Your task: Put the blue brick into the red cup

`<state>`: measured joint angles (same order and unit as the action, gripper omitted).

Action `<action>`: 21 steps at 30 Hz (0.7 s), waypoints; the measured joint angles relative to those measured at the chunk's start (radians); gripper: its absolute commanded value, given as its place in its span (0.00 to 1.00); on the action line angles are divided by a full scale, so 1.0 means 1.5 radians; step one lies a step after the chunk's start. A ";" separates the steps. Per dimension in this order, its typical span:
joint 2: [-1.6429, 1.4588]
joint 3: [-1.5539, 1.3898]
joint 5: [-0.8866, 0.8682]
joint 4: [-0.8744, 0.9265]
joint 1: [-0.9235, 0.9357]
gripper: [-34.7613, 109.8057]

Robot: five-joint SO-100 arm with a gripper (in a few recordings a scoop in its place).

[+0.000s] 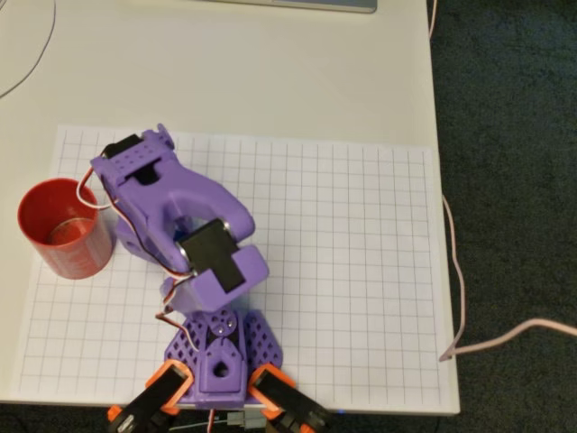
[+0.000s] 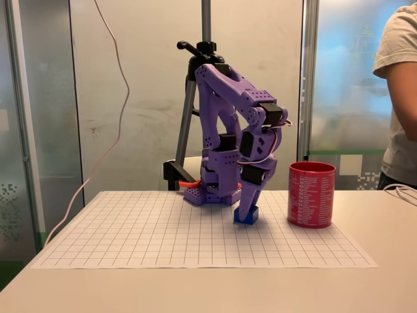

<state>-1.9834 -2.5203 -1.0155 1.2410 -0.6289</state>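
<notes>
In the overhead view the purple arm [image 1: 171,212] hides the gripper and the blue brick beneath it. In the fixed view the gripper [image 2: 245,210] covers the top of the blue brick [image 2: 247,218], its grip unclear. A person [image 2: 399,91] at far right is cut off by the edge.

Even, soft indoor light falls on my tabletop [image 1: 270,81], bright in the overhead view, with faint shadows under my arm. In the fixed view, daylight glows through frosted panes behind; both pictures are slightly soft, without glare.
</notes>
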 measured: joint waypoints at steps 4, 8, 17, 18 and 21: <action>-0.001 -0.002 -0.019 -0.013 0.008 0.28; -0.006 -0.002 -0.024 -0.016 0.025 0.24; -0.078 0.000 -0.012 0.026 0.159 0.24; -0.085 0.002 -0.011 0.027 0.175 0.24; -0.097 0.037 -0.007 0.045 0.224 0.24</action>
<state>-2.1292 -2.4651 -1.0262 1.3085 -0.2930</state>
